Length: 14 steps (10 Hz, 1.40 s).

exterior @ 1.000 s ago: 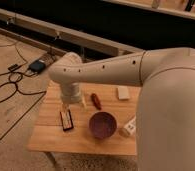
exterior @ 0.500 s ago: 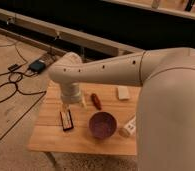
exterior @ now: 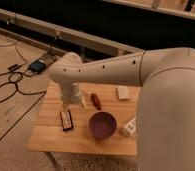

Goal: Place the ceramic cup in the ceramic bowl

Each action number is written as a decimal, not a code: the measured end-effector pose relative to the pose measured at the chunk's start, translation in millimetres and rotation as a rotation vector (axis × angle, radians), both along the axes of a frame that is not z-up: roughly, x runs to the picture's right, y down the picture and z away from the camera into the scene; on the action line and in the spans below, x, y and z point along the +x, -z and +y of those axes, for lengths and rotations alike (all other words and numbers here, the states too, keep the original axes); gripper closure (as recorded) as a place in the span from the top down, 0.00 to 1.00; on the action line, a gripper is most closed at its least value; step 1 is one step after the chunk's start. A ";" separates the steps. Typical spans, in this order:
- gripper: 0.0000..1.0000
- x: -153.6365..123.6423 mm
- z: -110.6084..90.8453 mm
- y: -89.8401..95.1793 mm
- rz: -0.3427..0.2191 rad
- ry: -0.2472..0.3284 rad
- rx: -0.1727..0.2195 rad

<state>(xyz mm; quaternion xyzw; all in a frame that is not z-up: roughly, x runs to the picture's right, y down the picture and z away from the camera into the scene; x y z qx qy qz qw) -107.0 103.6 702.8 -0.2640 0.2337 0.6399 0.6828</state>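
**Bowl lies down and to the right of the gripper; cup not separately visible**

The robot's bulky white arm (exterior: 141,70) sweeps in from the right and bends at an elbow above the left half of the light wooden table (exterior: 51,140), then drops towards the tabletop. The gripper (exterior: 73,106) hangs at the lower end of that white wrist, well above the wood and largely hidden by the arm. It is part open; whether it holds anything cannot be told.

The round, shallow, dark purple-maroon ceramic bowl (exterior: 102,125) sits near the table's front edge, empty, to the right of the gripper and nearer the camera. I judge that the carry has to run along that diagonal.

A long white labelled bottle (exterior: 128,127) lies just beside the bowl's right rim. A dark flat rectangular packet (exterior: 66,120) lies directly in front of the gripper, left of the bowl. A small flat white block (exterior: 123,92) rests at the back. A small red oblong object (exterior: 95,100) lies between the wrist and the block, behind the bowl.

The plain white ceramic cup cannot be told apart from the white wrist. If it is there, it is at the gripper and well apart from the bowl.
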 end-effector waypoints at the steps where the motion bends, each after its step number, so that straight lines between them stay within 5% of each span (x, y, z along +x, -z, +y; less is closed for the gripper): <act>1: 0.65 0.0 0.0 0.0 0.000 0.000 0.000; 12: 0.65 -0.1 0.3 -0.9 -0.001 0.001 -0.001; 14: 0.65 6.4 -5.5 -20.0 -0.016 0.062 0.020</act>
